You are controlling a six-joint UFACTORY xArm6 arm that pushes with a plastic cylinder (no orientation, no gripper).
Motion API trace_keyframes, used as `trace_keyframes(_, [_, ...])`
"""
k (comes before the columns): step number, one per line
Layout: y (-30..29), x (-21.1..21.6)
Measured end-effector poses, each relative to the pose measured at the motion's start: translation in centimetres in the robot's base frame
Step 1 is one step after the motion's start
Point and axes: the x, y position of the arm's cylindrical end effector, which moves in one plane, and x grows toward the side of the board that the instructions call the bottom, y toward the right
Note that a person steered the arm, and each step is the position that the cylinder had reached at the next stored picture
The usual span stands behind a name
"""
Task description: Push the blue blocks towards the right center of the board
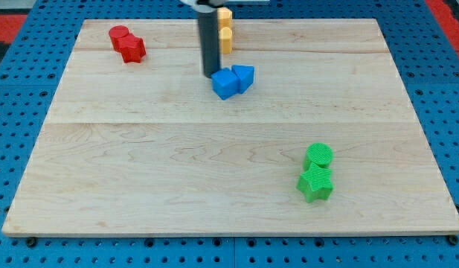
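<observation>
Two blue blocks sit touching near the view's top centre: a blue cube [225, 83] and a blue wedge-like block [244, 77] at its right. My tip [210, 75] is at the cube's upper left edge, touching or almost touching it. The rod rises straight up out of the view's top.
Two yellow blocks [226, 30] stand one behind the other just right of the rod at the top edge. A red cylinder and red star [127, 43] sit at the top left. A green cylinder [318, 155] and green star [315, 184] sit at the lower right. The wooden board [140, 171] lies on a blue pegboard.
</observation>
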Motion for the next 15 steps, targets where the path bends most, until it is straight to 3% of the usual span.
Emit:
trace_keyframes(2, [8.0,0.0])
trace_keyframes(4, [20.4,-1.0])
trace_keyframes(5, [22.3,-1.0])
trace_keyframes(8, [-4.2,-0.9])
trace_keyframes(9, [-9.7,-0.7])
trace_keyframes(12, [-12.5,1.2])
trace_keyframes(13, [-9.7,3.3])
trace_keyframes(15, [-0.5,3.5])
